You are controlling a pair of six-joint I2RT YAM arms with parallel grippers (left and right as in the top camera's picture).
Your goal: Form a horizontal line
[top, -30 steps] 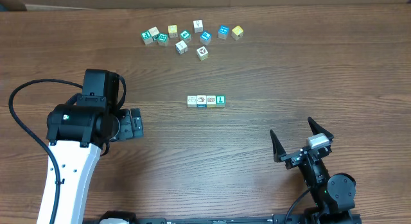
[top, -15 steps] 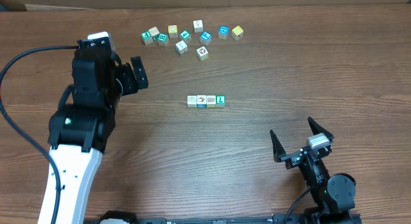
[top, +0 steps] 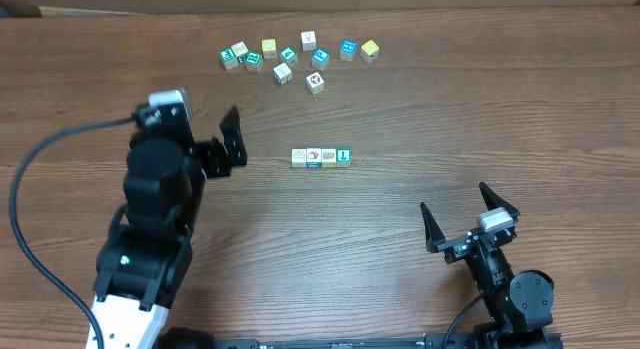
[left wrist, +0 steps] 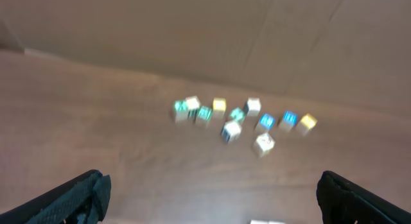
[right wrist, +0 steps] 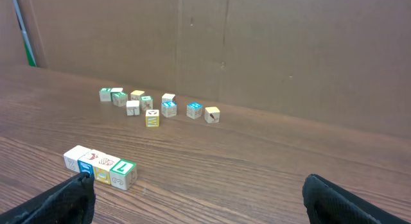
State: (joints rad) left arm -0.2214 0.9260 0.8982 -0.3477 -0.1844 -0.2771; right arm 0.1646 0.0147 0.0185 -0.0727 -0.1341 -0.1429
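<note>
Your wooden tabletop [top: 450, 109] fills the overhead view, with a brown cardboard wall [right wrist: 289, 51] standing along its far edge. The left arm [top: 150, 239], black over a white lower section, reaches in from the near left corner. Its pincer [top: 233, 141] is spread open and empty, off to the left of the row. The smaller right arm [top: 512, 289] sits at the near right edge; its pincer [top: 455, 199] is also wide open, holds nothing, and is well apart from every cube. Near the far edge lies a loose scatter of small cubes [top: 295, 55] in white, teal, blue and yellow; the left wrist view is blurred, so you cannot read their faces there. The horizontal line [top: 321, 157] lies mid-table, four cubes touching side by side in a straight row. From the left arm's side they run: plain white cube [top: 299, 157], white cube with a blue edge [top: 314, 158], tan cube [top: 328, 157], and teal-green cube [top: 343, 156], whose white mark is probably a letter.
</note>
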